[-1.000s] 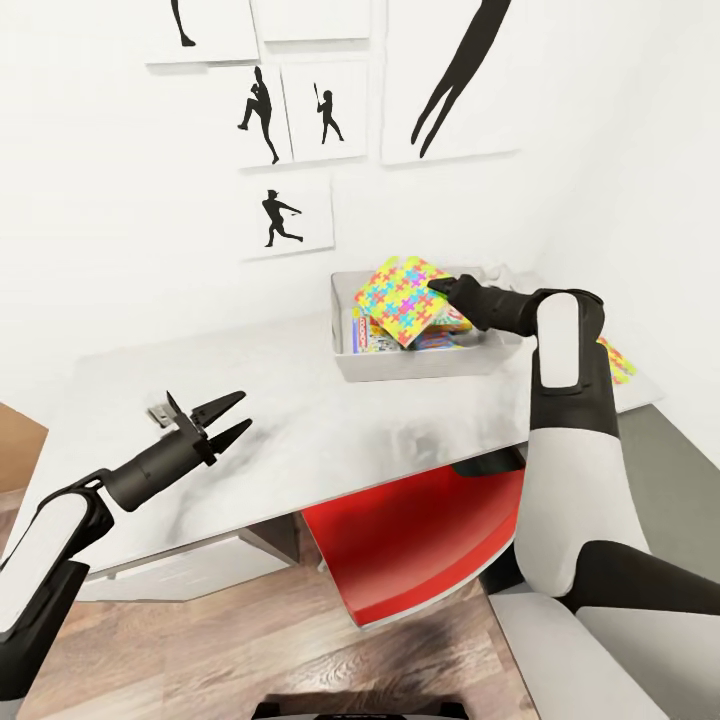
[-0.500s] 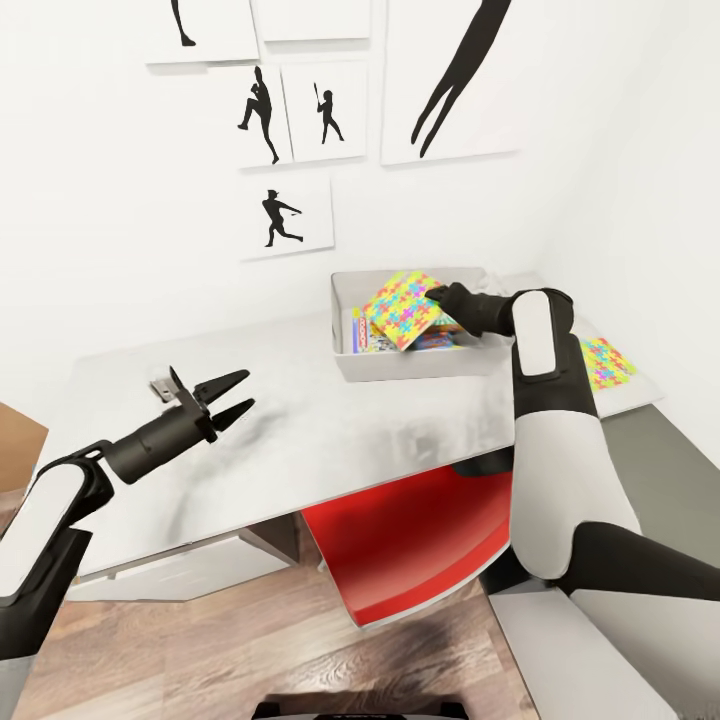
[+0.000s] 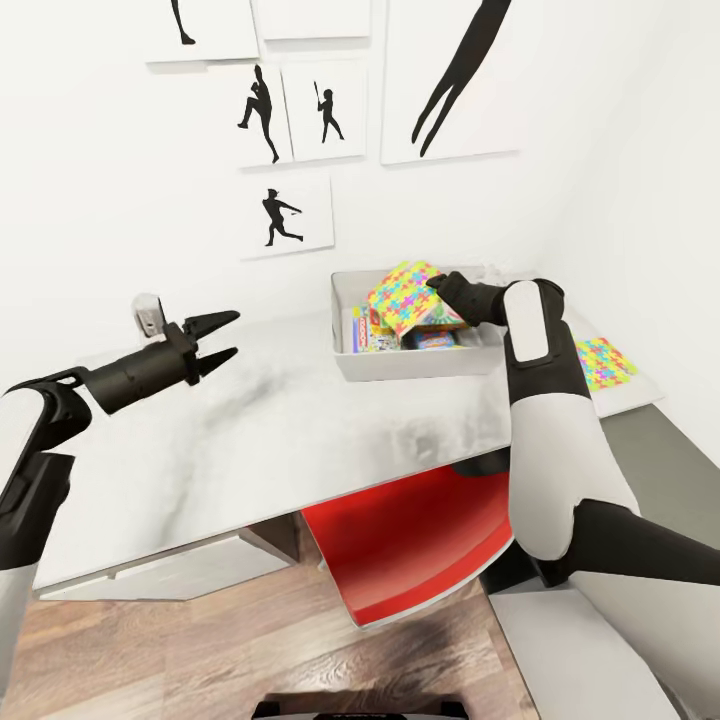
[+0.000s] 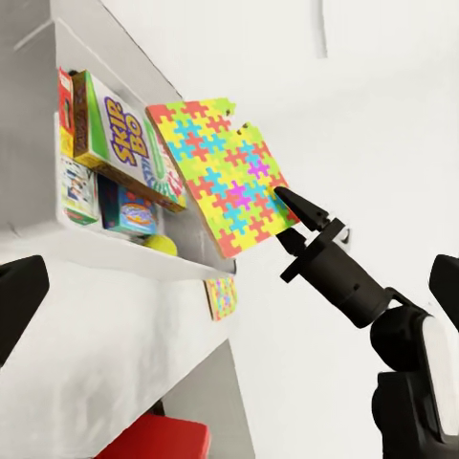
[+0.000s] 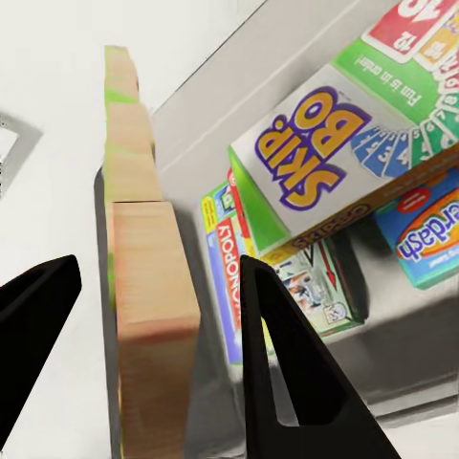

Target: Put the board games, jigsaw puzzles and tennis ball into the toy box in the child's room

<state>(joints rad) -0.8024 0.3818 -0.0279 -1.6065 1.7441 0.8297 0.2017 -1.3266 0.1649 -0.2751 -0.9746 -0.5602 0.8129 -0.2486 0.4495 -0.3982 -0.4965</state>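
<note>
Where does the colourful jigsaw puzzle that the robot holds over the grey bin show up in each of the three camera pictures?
Head view: the held jigsaw puzzle stands tilted over the toy box, at the right gripper.
Left wrist view: the puzzle is seen face-on, upper middle.
Right wrist view: seen edge-on, a tan strip between the fingers.
Shared landmark: the SKIP-BO box in the bin.

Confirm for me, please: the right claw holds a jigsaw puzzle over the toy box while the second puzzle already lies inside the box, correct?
Not quite. The right claw does hold a jigsaw puzzle over the toy box, but the second puzzle lies on the table, outside the box beyond the right arm, as the head view shows.
</note>
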